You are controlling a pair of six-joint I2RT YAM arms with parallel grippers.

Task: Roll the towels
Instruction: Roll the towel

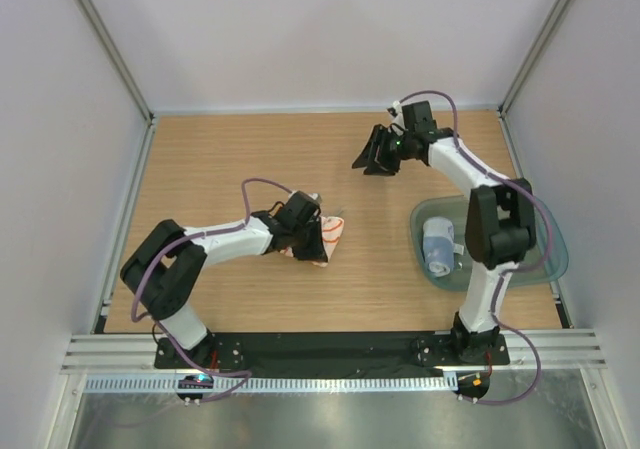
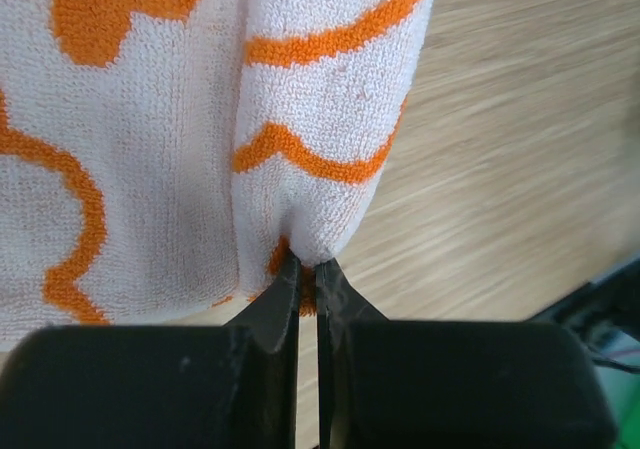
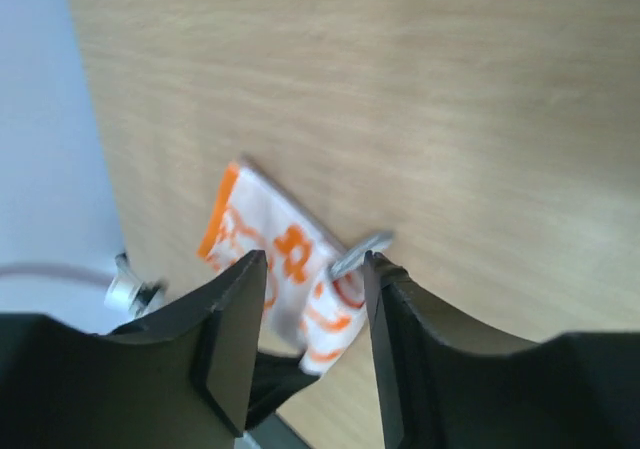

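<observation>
Roll-up in progress: a pale wood-grain bench [image 1: 250, 159] fills the middle of the overhead frame, walled in by plain white panels. At its right edge sits a translucent teal plastic tray [image 1: 416, 231], shallow and round-cornered, partly hidden by the right arm. Inside it lies the grey-blue towel [image 1: 437, 246], already a plump roll.

The right end effector [image 1: 372, 159] hangs over bare wood in the upper right of the frame, its two black fingers standing apart with nothing between them. Left of centre, the left end effector [image 2: 308, 279] is clamped tight on the patterned towel [image 1: 331, 235]. Its thin tips nip a folded edge of the cloth, as the left wrist view shows close up.

That towel is white looped terry crossed by bright orange squiggles, doubled over into a soft rounded fold. The rest of it spreads across the upper left of the wrist frame. Whether the pinched end is off the wood cannot be told.

The cloth looks light, limp and slightly grippy. It should sag and unfold rather than keep a shape, so a roll will likely need tension held along the edge. The sound place to take it appears to be a hem or corner, pinched through both layers near the fold. A shallow bite on the fluffy pile could slip off.
</observation>
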